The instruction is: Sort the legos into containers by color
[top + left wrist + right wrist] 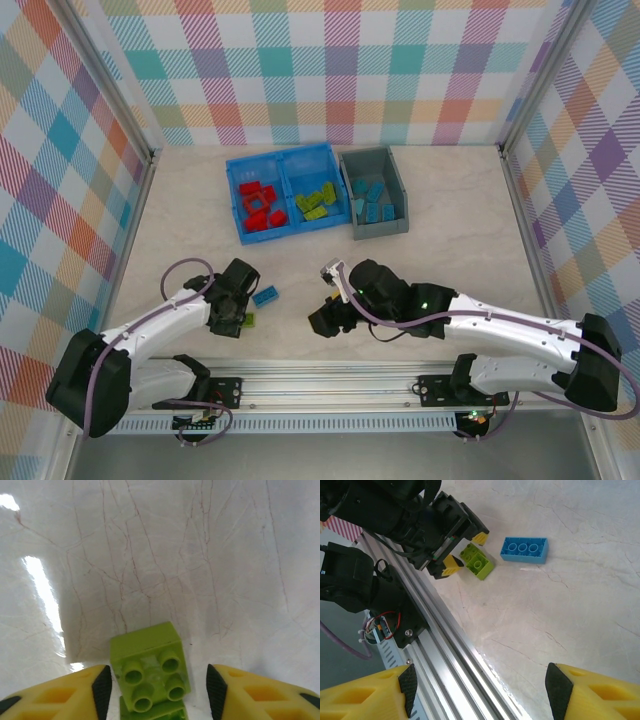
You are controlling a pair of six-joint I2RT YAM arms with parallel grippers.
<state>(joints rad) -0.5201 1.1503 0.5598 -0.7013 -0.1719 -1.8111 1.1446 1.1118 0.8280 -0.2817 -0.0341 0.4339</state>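
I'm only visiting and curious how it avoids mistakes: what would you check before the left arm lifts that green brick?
1. Centering: the green brick sits between the left tool's fingers: ok.
2. Grip: fingers pressing on it: not ok, a gap shows on one side.
3. Neighbour: the blue brick lies apart from that tool: ok.
4. Other arm: the right tool is open, empty, off to the side: ok.
5. Destination: the blue bin's compartment with green bricks has room: ok.
6. Underside: anything stuck beneath the green brick: cannot tell.
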